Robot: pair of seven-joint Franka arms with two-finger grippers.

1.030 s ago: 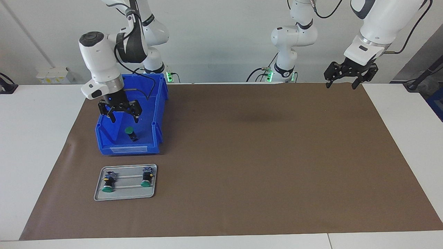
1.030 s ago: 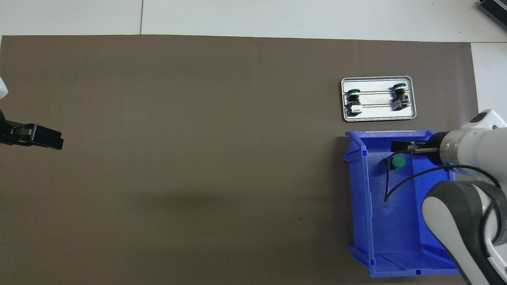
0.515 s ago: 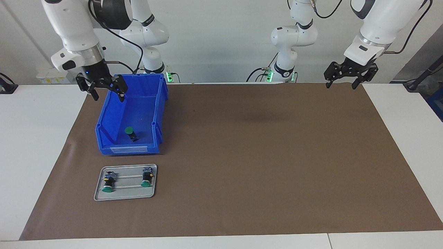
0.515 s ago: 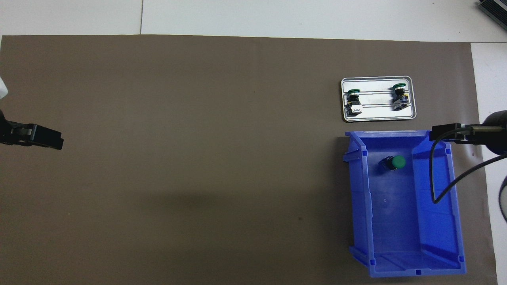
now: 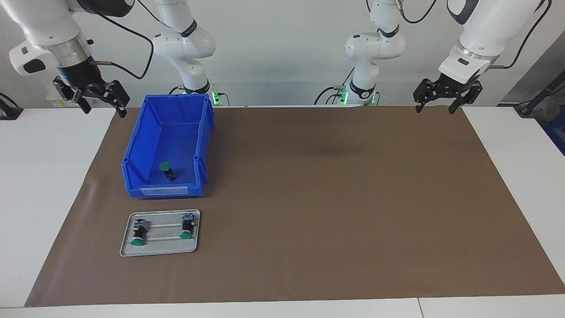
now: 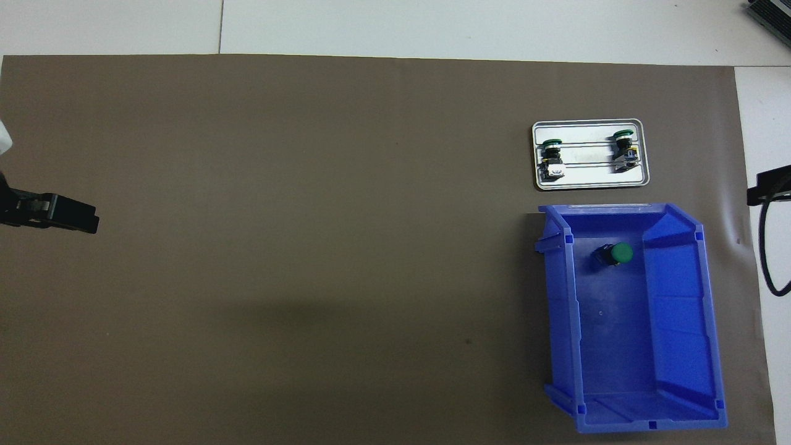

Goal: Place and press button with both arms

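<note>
A green-capped button (image 5: 165, 168) (image 6: 620, 253) lies tilted on the floor of the blue bin (image 5: 167, 191) (image 6: 559, 296), toward the bin's end farther from the robots. My right gripper (image 5: 103, 108) (image 6: 769, 184) hangs open and empty in the air, outside the bin, over the mat's edge at the right arm's end. My left gripper (image 5: 435, 108) (image 6: 68, 215) waits open and empty, raised over the mat toward the left arm's end.
A small metal tray (image 5: 161, 249) (image 6: 587, 182) lies on the brown mat just farther from the robots than the bin. Two more green-capped buttons (image 5: 137, 234) (image 5: 187, 229) lie on it.
My right gripper rose out of the bin, empty, and swung away toward the right arm's end of the table. The button stayed in the bin. The left arm has not moved.
</note>
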